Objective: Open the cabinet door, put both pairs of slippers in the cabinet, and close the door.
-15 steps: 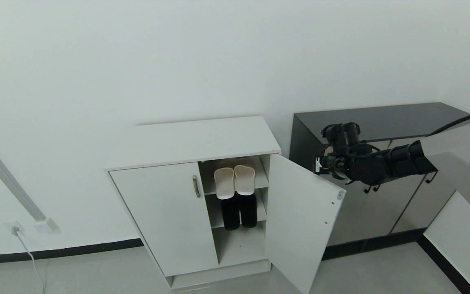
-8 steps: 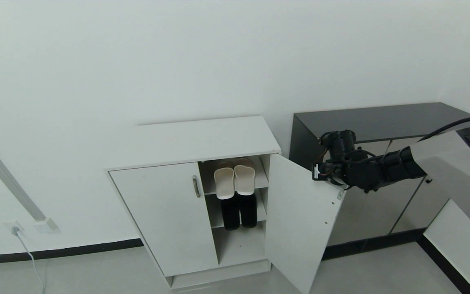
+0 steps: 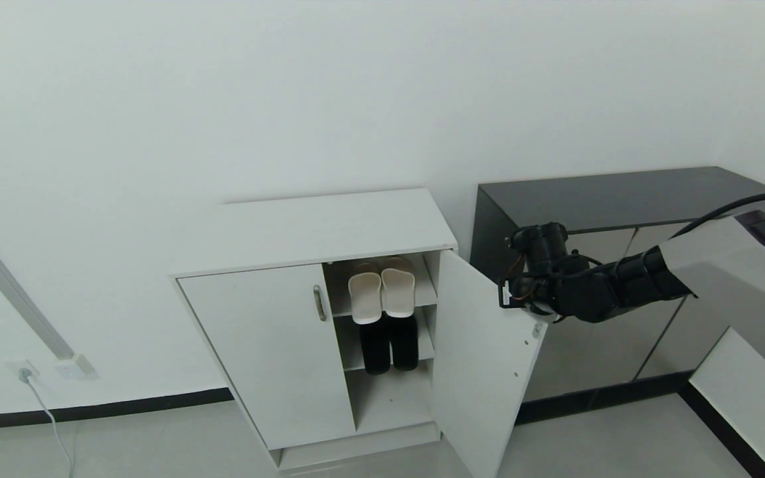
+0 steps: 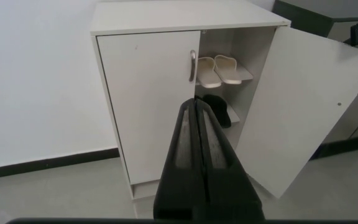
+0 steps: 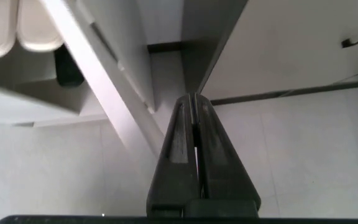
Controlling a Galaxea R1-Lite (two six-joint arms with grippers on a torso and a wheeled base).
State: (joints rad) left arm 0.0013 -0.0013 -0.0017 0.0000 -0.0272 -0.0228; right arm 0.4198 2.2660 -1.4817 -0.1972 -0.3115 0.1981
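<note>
**Both pairs shelved, right arm at the open door**

The white cabinet point(image 3: 316, 229) stands against the wall, a dark sideboard point(image 3: 621, 189) just beside its right side; its left door is closed and its right door point(image 3: 482, 358) hangs part open, baring the shelves. The white slippers point(image 3: 382, 295) lie side by side on the upper shelf, overhanging its front edge; the black slippers point(image 3: 389, 345) sit on the shelf below, so I judge only the closing is left. My right gripper point(image 5: 196, 109), jaws pressed together, sits at the door's top outer corner behind the panel, I judge to push where leverage is greatest; my left gripper point(image 4: 196, 118), jaws likewise together, hangs in front of the cabinet, out of the door's swing.
</note>
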